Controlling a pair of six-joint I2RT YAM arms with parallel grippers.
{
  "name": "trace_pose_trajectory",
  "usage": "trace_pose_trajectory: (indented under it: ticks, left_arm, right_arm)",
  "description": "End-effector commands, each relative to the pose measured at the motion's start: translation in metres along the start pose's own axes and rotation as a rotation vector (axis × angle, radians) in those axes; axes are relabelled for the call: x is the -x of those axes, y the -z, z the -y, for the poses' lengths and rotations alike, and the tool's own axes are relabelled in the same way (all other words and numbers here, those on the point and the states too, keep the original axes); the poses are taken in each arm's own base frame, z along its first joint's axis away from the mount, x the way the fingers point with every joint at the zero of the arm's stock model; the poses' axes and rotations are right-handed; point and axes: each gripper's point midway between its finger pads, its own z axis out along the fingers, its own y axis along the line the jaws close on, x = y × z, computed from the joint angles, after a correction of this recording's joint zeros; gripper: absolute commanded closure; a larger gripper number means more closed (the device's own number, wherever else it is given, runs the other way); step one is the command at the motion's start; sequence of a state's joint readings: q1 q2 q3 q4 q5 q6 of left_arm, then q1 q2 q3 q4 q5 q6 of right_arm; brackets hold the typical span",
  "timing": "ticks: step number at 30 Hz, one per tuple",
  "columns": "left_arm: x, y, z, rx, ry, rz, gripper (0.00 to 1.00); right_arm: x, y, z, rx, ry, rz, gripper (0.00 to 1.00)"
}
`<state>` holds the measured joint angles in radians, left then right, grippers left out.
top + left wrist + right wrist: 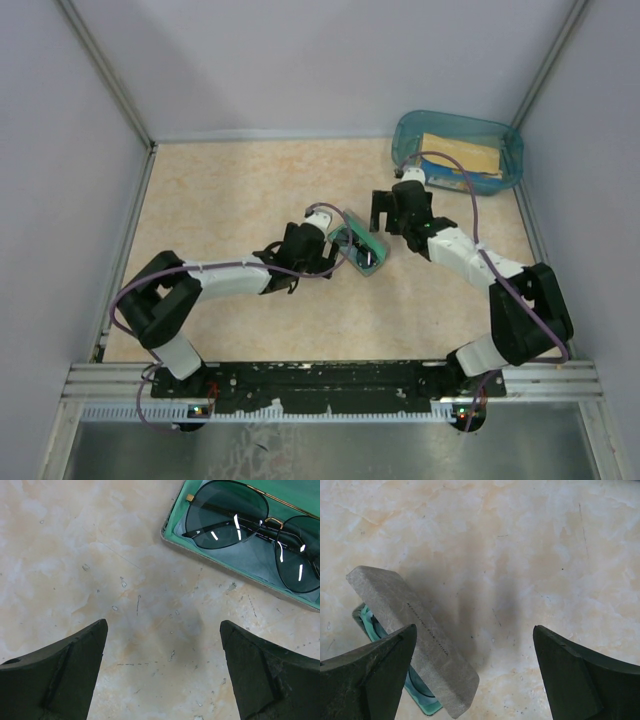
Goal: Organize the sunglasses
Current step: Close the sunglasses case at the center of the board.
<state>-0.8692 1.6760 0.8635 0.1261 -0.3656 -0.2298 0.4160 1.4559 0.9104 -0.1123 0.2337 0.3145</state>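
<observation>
The sunglasses (pixel 250 530), dark-lensed with a thin gold-and-black wire frame, lie folded inside the open case (pixel 200 555), which has a green lining. In the top view the case (pixel 377 243) sits mid-table with the sunglasses (pixel 361 253) in it. Its grey lid (pixel 415 640) stands raised, tilted over the green tray. My left gripper (pixel 164 625) hovers open over bare table just left of the case, touching nothing. Just right of the lid, my right gripper (pixel 474 628) is open and empty too, its left finger (pixel 375 675) in front of the lid's near end.
A translucent blue bin (pixel 405 135) with a tan flat item inside stands at the back right corner. Grey walls enclose the table on three sides. The arm bases and a black rail (pixel 320 375) line the near edge.
</observation>
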Motion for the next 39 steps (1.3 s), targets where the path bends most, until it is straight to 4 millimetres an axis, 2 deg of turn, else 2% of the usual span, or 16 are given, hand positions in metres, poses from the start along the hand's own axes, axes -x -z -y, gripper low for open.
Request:
trace_pose_trajectory:
  ticks: [1, 21, 39]
  left_arm:
    - [0.01, -0.001, 0.004, -0.001, 0.015, 0.023, 0.0]
    - [0.003, -0.014, 0.003, 0.027, 0.001, 0.004, 0.0]
    - [0.001, -0.023, -0.004, 0.066, 0.0, 0.001, 0.0]
  right_arm:
    - [0.006, -0.001, 0.006, -0.025, -0.006, 0.027, 0.01]
    - [-0.026, -0.007, 0.002, 0.02, 0.006, -0.048, 0.01]
    - [-0.04, 0.007, -0.026, 0.073, 0.031, -0.049, 0.01]
